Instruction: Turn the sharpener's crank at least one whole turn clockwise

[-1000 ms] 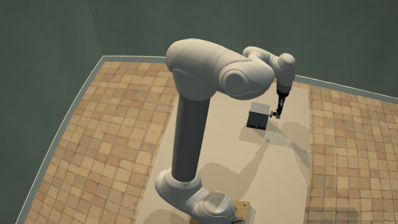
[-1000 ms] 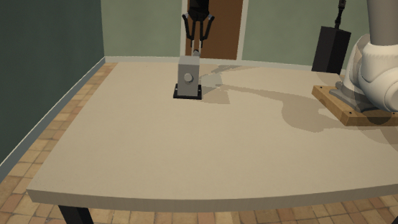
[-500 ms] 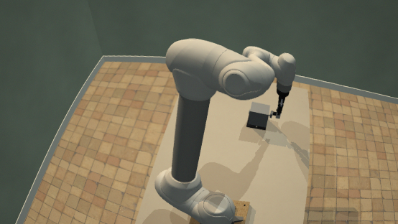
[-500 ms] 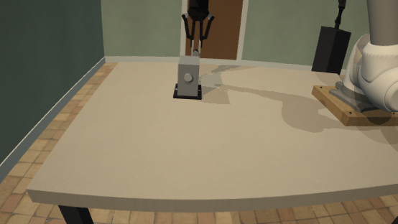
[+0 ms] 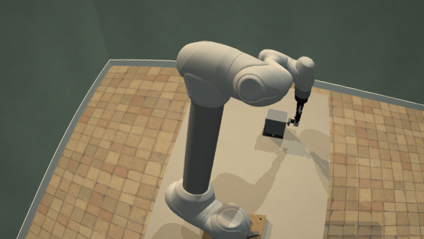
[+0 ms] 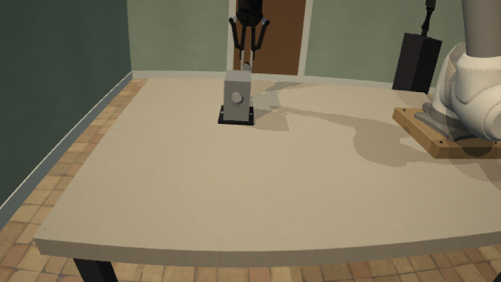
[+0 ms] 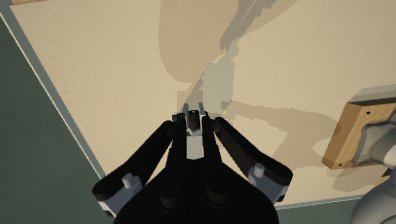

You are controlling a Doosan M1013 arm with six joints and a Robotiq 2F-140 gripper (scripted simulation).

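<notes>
The pencil sharpener (image 6: 237, 98) is a grey box on a black base, standing on the table's far side; it also shows in the top view (image 5: 275, 124). Its crank sits on the end that faces away from the exterior camera. The crank's knob (image 6: 246, 67) stands just above the box's top edge. My gripper (image 6: 248, 56) points down from above and is shut on the knob. In the wrist view the fingers pinch the small dark knob (image 7: 192, 119) from both sides. In the top view the gripper (image 5: 296, 121) is at the sharpener's right end.
My arm's base (image 6: 470, 97) is mounted on a wooden plate (image 6: 440, 136) at the table's right. A black box (image 6: 416, 61) stands behind it. The table's far edge (image 7: 55, 102) runs close to the sharpener.
</notes>
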